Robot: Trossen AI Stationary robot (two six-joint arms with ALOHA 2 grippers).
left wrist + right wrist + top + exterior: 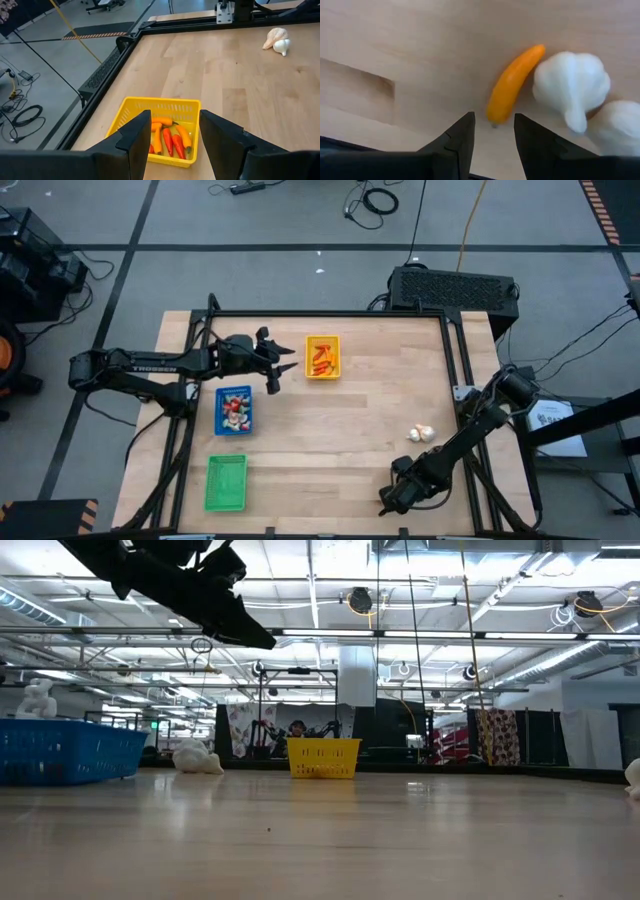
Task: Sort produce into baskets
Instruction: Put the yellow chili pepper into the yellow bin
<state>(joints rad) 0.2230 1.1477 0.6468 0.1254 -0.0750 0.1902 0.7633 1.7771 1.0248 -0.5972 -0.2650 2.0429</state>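
Two garlic bulbs (572, 85) and one orange pepper (515, 82) lie loose on the bare wooden table (360, 410), just ahead of the right gripper (493, 117). The pepper is the nearest piece. Its near tip sits just beyond the gap between the fingers, and its long axis slants away from them, so its far tip ends just beside the closer bulb. The fingers stand a narrow way apart with nothing between them.

From above, the right arm reaches low across its side of the table, with its gripper (385, 505) near the front edge. A small pale cluster (422, 433) shows beside the forearm; I cannot tell whether it is these same pieces.

The left gripper (283, 368) hangs above the table just beside the yellow tray (322, 340), which holds orange and red peppers (170, 137). Its fingers are moderately open and empty. The blue tray (234, 427) and green tray (226, 482) lie on the left arm's side.

My judgement is that the right arm is far nearer to the loose pieces. A grasp of the pepper would call for at most a slight turn of the wrist, as the fingers already close more across its slim body than along it.
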